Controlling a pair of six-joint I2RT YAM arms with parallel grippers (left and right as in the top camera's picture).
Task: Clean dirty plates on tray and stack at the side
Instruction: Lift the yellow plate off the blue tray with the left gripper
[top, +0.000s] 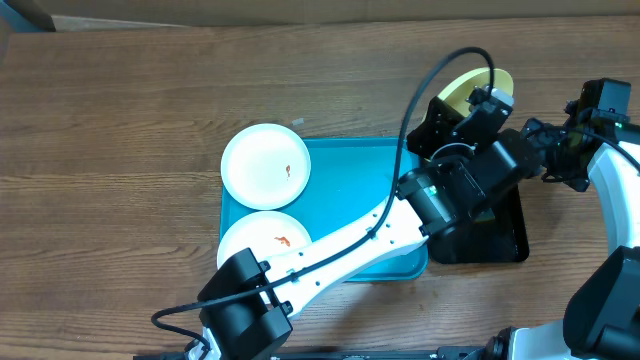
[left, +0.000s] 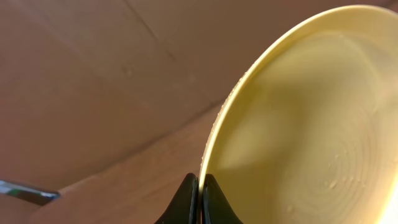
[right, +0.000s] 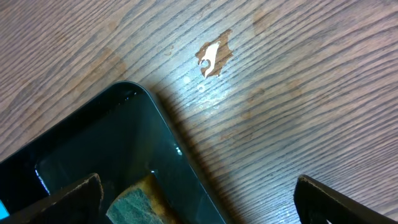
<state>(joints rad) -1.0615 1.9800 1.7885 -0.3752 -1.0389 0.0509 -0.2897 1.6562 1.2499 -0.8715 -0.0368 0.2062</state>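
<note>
My left gripper (top: 478, 104) is shut on the rim of the pale yellow-green plate (top: 502, 80) and holds it tilted on edge, off the table, beyond the far right corner of the turquoise tray (top: 350, 190). In the left wrist view the jaws (left: 200, 186) pinch the plate's rim (left: 311, 124). One white plate (top: 265, 165) with an orange-red smear overlaps the tray's far left corner. A second smeared white plate (top: 262, 245) lies in the tray's near left part. My right gripper (top: 548, 158) is open and empty; in its wrist view (right: 205, 208) it hovers over the black tray's corner.
A narrow black tray (top: 492, 238) stands right of the turquoise tray; it also shows in the right wrist view (right: 93, 143) with a green-and-yellow sponge (right: 140, 202) in it. My left arm stretches diagonally over the turquoise tray. The wood table (right: 298, 74) has a chipped spot.
</note>
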